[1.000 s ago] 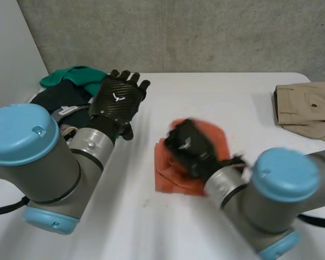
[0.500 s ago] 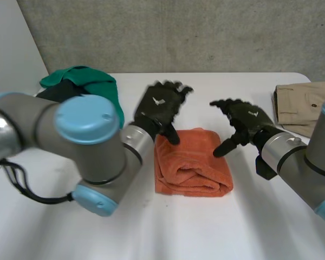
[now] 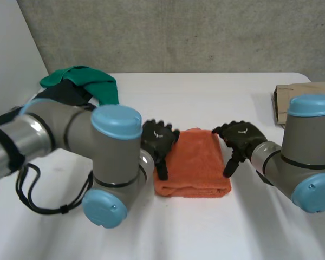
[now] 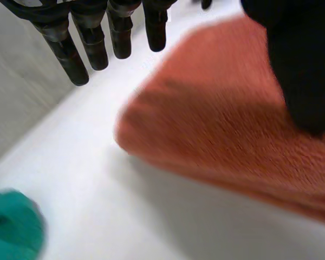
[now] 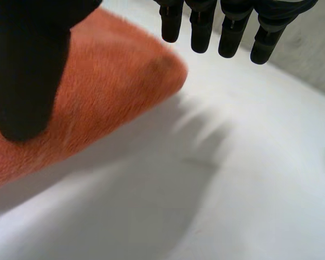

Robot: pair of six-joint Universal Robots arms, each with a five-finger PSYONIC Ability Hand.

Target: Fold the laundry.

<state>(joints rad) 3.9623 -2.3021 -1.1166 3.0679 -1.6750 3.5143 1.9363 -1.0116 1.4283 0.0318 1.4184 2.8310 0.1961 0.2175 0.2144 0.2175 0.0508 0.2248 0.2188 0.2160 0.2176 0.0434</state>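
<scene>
Laundry lies on the white table (image 3: 206,92). A green-and-dark heap (image 3: 84,81) at the far left looks unfolded, while a khaki garment (image 3: 281,103) at the far right looks folded. The orange towel (image 3: 194,162) in the middle lies folded. The left hand (image 3: 157,140) and right hand (image 3: 239,135) flank its side edges, fingers loose, gripping nothing.

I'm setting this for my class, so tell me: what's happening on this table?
A two-armed robot is folding laundry. A folded orange towel lies in the middle of the white table, the left hand at one side edge, the right hand at the opposite one. Both hands are open, fingers straight, thumbs over the towel. A green garment and a beige garment sit at the far corners.
</scene>
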